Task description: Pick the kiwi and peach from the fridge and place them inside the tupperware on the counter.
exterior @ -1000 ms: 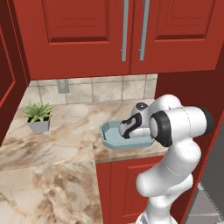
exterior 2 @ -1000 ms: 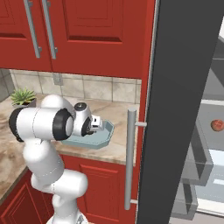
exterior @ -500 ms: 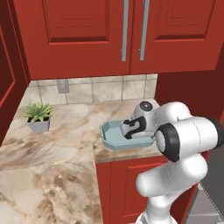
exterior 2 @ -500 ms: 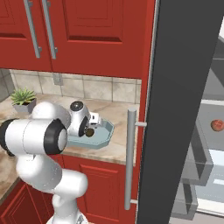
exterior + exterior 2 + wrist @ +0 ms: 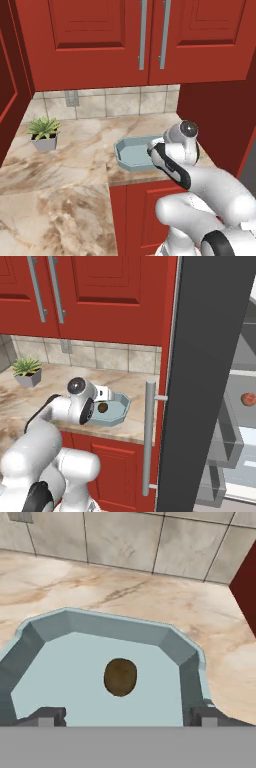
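Hand view: wide-open, empty end effector [image 5: 125, 714] over kiwi [image 5: 120, 677] in tupperware [image 5: 107, 628] on marbled counter [image 5: 125, 594].

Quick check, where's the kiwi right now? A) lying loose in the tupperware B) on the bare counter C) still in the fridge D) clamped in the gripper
A: the kiwi lies on the tupperware floor, with the gripper fingertips spread wide on either side and apart from it.
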Available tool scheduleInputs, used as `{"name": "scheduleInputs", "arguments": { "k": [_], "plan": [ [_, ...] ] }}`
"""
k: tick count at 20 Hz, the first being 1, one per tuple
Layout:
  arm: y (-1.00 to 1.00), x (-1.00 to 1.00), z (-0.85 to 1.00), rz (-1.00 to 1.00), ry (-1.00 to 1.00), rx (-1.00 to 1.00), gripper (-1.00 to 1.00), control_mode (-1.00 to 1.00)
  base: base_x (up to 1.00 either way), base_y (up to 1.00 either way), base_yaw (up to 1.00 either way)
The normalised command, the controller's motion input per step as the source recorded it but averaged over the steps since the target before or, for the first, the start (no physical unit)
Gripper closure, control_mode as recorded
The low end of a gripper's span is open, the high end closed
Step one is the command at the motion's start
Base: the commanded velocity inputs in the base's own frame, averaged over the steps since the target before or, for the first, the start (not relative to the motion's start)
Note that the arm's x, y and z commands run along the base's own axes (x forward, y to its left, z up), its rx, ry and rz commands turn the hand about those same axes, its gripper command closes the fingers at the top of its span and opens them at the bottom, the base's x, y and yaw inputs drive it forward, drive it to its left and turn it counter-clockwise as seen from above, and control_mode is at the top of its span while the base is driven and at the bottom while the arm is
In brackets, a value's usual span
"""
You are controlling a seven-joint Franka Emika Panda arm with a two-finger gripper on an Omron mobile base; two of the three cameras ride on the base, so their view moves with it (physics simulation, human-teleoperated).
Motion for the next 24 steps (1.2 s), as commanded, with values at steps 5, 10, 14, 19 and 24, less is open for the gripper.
{"name": "scheduleInputs", "arguments": {
  "k": [5, 10, 14, 19, 24],
  "plan": [
    [-0.04, -0.69, 0.92, 0.09, -0.15, 0.0, -1.0, -1.0, 0.0, 0.0, 0.0],
    [-0.1, -0.79, 0.56, 0.04, -0.01, 0.0, -1.0, -1.0, 0.0, 0.0, 0.0],
    [-0.11, -0.68, 0.71, 0.05, 0.01, 0.0, -1.0, -1.0, 0.0, 0.0, 0.0],
    [0.16, -0.8, 0.2, 0.03, 0.04, -0.08, -1.0, -1.0, 0.0, 0.0, 0.0],
    [0.18, -0.39, -0.09, 0.0, 0.0, -0.06, -1.0, 1.0, -0.6, 0.07, 0.0]
  ]
}}
